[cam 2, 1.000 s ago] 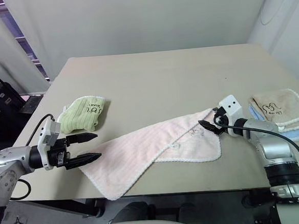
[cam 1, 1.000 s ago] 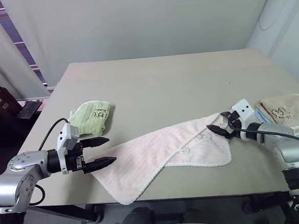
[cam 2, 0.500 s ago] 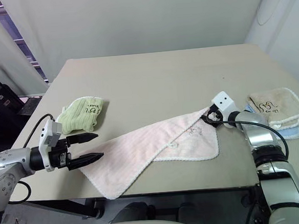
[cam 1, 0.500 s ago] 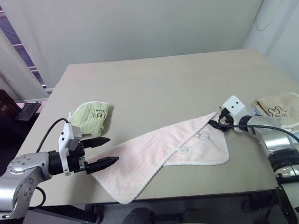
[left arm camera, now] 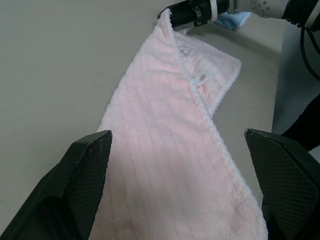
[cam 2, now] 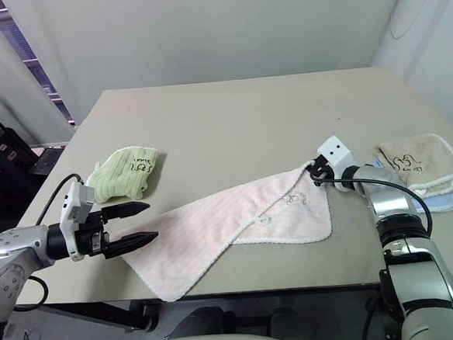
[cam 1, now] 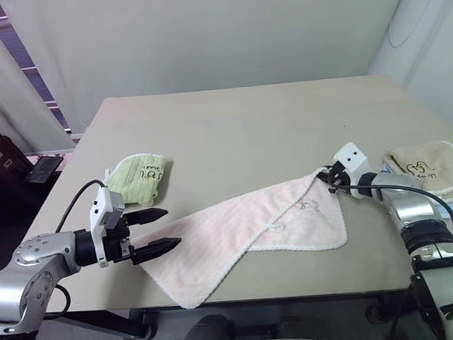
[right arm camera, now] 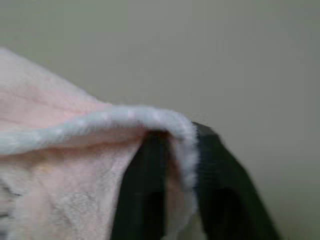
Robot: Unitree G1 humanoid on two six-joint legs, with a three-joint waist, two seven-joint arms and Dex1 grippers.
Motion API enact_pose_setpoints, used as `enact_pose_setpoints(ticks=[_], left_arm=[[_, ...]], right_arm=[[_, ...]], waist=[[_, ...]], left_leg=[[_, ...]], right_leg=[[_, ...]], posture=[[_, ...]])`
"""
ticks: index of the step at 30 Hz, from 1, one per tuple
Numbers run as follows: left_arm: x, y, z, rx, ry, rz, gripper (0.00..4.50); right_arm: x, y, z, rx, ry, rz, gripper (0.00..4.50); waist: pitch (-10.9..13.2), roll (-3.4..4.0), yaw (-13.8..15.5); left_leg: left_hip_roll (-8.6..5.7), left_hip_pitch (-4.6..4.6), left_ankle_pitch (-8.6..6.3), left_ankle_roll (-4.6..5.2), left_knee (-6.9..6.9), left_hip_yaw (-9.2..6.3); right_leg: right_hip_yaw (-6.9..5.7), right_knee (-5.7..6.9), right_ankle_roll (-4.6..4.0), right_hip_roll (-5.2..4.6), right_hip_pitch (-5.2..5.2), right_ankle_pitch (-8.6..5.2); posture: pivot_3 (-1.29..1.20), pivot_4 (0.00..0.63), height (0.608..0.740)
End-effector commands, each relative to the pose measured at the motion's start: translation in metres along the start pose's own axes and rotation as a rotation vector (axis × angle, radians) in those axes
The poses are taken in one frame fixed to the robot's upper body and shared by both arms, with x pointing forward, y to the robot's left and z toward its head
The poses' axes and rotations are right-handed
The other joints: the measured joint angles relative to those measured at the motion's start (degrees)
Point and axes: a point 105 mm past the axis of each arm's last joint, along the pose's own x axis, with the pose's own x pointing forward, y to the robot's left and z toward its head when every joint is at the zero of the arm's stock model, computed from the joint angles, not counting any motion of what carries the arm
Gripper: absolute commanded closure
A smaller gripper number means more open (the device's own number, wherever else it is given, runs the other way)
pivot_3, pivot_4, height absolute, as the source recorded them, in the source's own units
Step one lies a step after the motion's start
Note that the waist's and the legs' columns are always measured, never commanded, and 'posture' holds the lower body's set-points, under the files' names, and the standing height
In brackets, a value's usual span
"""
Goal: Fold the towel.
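The pale pink towel (cam 1: 239,235) lies loosely doubled over on the tan table (cam 1: 255,129), stretching from the near left edge toward the right. My right gripper (cam 1: 326,180) is shut on the towel's far right corner; the right wrist view shows the white-edged corner (right arm camera: 172,130) pinched between the black fingers (right arm camera: 142,195). My left gripper (cam 1: 161,230) stands open just beside the towel's near left end, its two fingers (left arm camera: 87,170) spread on either side of the cloth's end in the left wrist view, not gripping it.
A light green ribbed folded towel (cam 1: 139,178) lies on the table's left side, behind my left gripper. A beige towel stacked on a blue one (cam 1: 431,169) sits at the right edge, just past my right arm.
My right gripper moved forward onto the towel's right corner and shut on it. The left gripper stayed open in place.
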Motion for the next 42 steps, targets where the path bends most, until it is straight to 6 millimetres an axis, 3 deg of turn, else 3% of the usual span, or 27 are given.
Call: enact_pose_setpoints(ticks=[1,7,12,15,20,27,33,42], left_arm=[[-0.001,0.0,0.01,0.04,-0.017,-0.014,0.0],[0.003,0.0,0.006,0.06,0.009,-0.054,0.0],[0.011,0.003,0.0,0.105,0.041,-0.07,0.0],[0.015,0.01,-0.001,0.141,0.04,-0.065,0.0],[0.033,0.012,0.015,0.223,-0.016,-0.09,0.0],[0.066,0.0,0.029,0.254,-0.086,-0.185,0.0],[0.092,-0.015,0.009,0.214,0.038,-0.31,0.0],[0.144,-0.029,-0.019,0.242,0.203,-0.429,0.0]], right_arm=[[-0.012,-0.009,0.038,0.02,-0.134,-0.033,4.49],[-0.023,-0.022,0.082,0.103,-0.272,-0.162,4.49],[-0.035,-0.029,0.143,0.211,-0.478,-0.23,4.49],[-0.031,-0.028,0.163,0.214,-0.524,-0.257,4.49],[-0.02,-0.035,0.196,0.221,-0.583,-0.36,4.49],[-0.01,-0.039,0.21,0.233,-0.591,-0.409,4.49],[-0.008,-0.06,0.212,0.242,-0.558,-0.519,4.49],[0.002,-0.072,0.202,0.253,-0.501,-0.598,4.49]], waist=[[0.0,0.0,0.0],[0.0,0.01,0.1],[0.1,0.1,0.0],[0.0,0.1,0.0],[0.0,0.08,0.1],[0.0,0.06,0.0],[0.0,0.07,-1.5],[0.0,0.07,-2.4]], left_leg=[[0.0,0.0,0.0,0.0,0.0,0.0],[0.0,0.0,0.0,0.0,0.0,0.0],[0.0,-0.03,0.0,0.0,0.0,0.01],[0.0,-0.07,0.0,-0.02,-0.03,0.01],[-0.02,-0.17,0.03,-0.05,-0.06,0.02],[-0.04,-0.31,0.13,-0.17,-0.09,-0.02],[-0.03,-0.3,0.22,-0.28,-0.09,-0.06],[-0.03,-0.29,0.36,-0.26,-0.06,-0.13]], right_leg=[[0.0,0.01,0.0,0.0,0.0,0.0],[0.05,0.08,-0.01,-0.01,-0.04,-0.01],[0.09,0.12,-0.03,-0.02,-0.1,-0.01],[0.1,0.14,-0.02,0.0,-0.2,-0.01],[0.1,0.17,0.0,0.0,-0.35,0.01],[0.07,0.3,0.14,0.04,-0.59,0.16],[0.07,0.43,0.1,0.07,-0.61,0.18],[0.06,0.5,0.1,0.1,-0.6,0.2]], posture=[[0.0,0.0,0.74],[0.0,0.0,0.74],[0.0,0.0,0.74],[0.0,0.0,0.74],[0.0,0.0,0.74],[0.0,0.0,0.74],[0.0,0.0,0.74],[0.0,0.0,0.74]])
